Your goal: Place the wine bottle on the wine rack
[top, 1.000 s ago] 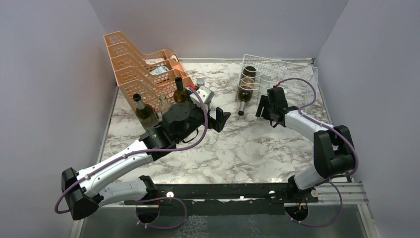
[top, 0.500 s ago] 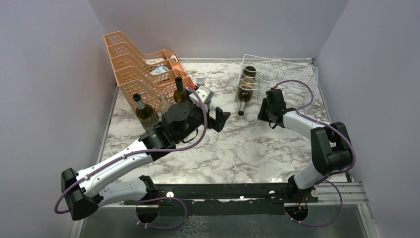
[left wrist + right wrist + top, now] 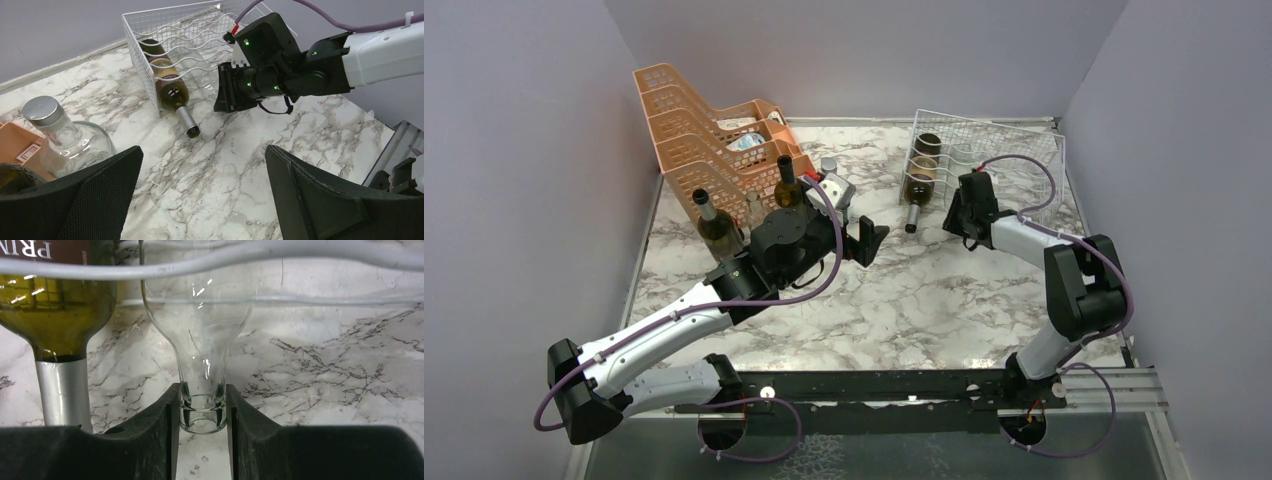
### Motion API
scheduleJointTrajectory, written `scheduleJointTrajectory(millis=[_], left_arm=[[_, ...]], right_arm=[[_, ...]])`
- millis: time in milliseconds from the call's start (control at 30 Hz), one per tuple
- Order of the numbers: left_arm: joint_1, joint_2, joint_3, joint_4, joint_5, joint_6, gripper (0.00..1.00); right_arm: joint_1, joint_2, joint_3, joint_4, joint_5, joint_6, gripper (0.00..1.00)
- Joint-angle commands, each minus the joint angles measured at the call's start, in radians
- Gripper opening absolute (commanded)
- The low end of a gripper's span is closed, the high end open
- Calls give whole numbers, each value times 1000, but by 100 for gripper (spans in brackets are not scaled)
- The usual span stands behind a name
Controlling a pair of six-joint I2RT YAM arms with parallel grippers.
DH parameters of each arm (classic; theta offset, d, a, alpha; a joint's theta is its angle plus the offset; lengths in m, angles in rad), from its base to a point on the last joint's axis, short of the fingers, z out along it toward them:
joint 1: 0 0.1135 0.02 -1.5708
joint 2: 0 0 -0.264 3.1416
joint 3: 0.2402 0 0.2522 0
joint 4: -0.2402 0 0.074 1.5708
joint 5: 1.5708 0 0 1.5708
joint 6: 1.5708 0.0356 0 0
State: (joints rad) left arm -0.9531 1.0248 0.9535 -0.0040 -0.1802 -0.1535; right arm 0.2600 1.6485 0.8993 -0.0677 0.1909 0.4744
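A clear glass wine bottle [image 3: 197, 330] lies neck-out in a low cradle of the silver-white wire wine rack [image 3: 994, 150]. My right gripper [image 3: 202, 412] is shut on its neck, with both black fingers pressed against the lip. My right gripper [image 3: 964, 205] stands at the rack's front face. A green bottle with a silver neck [image 3: 57, 310] lies in the cradle to the left, also visible in the left wrist view [image 3: 172, 92]. My left gripper [image 3: 202, 195] hangs open over bare marble at mid-table [image 3: 869, 240], holding nothing.
Orange perforated stacked trays [image 3: 704, 130] stand at the back left. Two upright bottles [image 3: 717, 225] [image 3: 787, 185] stand in front of them, beside my left arm. A squat clear bottle with a silver cap [image 3: 65, 135] is near my left gripper. Grey walls enclose the table.
My right gripper has closed on the clear bottle's neck and shifted slightly toward the rack. The left arm has not moved.
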Motion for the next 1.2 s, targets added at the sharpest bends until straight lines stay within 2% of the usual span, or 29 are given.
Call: scheduleJointTrajectory(millis=[0,67,200,367,467,600,733,1000,1100,1167], left_arm=[[-6,-9,19,-6,-8,9,99],[-6,-7,18,-6,-8,9,99],[-5,-7,25,-11,-12,2,99],[-6,1,65,-42,-53,-20,99],[-5,7,80,-46,-63,-29,99],[-6,12,100,-73,-97,-41,99],[-6,12,132,-122,-159,-35,99],[-5,-51,166,-151,-179,68,99],[-6,-90,181,-156,-205,110,99],[-6,-122,192,-159,-225,133,99]], right_arm=[[-4,40,47,41,35,-24,30],[-4,52,63,29,36,-33,35],[-4,46,80,1,24,-34,52],[-4,-18,78,-75,28,-2,71],[-4,-80,63,-119,25,5,79],[-4,-176,44,-195,8,-5,80],[-4,-288,31,-239,-95,-61,79],[5,-448,48,-199,-425,-126,75],[42,-463,64,-175,-491,-113,74],[98,-470,64,-144,-481,-94,75]])
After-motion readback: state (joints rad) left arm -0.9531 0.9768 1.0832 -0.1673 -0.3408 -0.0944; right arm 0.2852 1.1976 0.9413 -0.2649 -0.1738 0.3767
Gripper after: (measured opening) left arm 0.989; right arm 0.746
